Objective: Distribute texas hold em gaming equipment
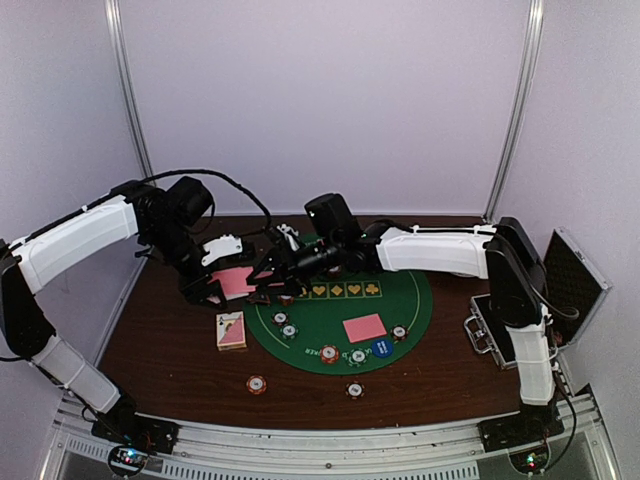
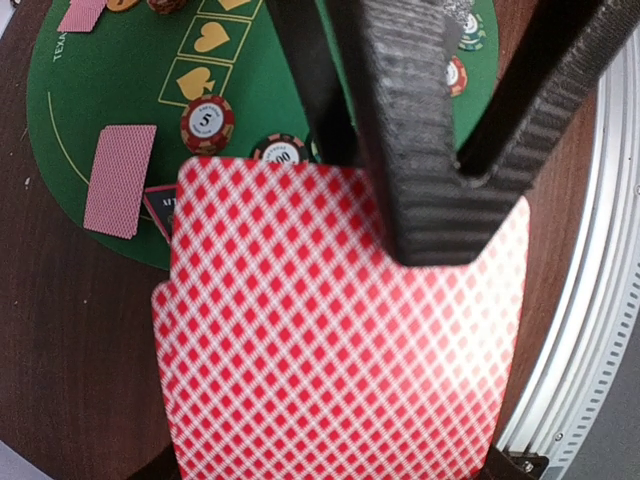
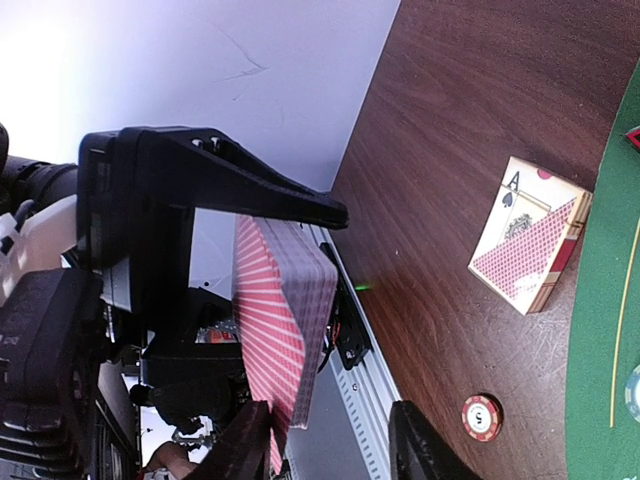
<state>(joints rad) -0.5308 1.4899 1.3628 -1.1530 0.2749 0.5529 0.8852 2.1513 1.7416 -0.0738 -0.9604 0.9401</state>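
On a dark wooden table [image 1: 170,360] walled in by pale panels [image 1: 330,100], a green round mat [image 2: 110,90] reads "TEXA" at its rim and a chip [image 2: 207,122] shows "5", while at the mat's ten o'clock the left gripper [image 1: 222,285] clamps the pink-backed deck [image 2: 330,340] and the right gripper [image 3: 330,440] stands with fingers apart beside it.

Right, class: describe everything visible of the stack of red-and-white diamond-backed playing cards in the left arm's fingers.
The stack of red-and-white diamond-backed playing cards is several cards thick with rounded corners. The left arm's black ridged fingers clamp it by its side edges, holding it above the dark brown wooden table, beside the round green felt mat.
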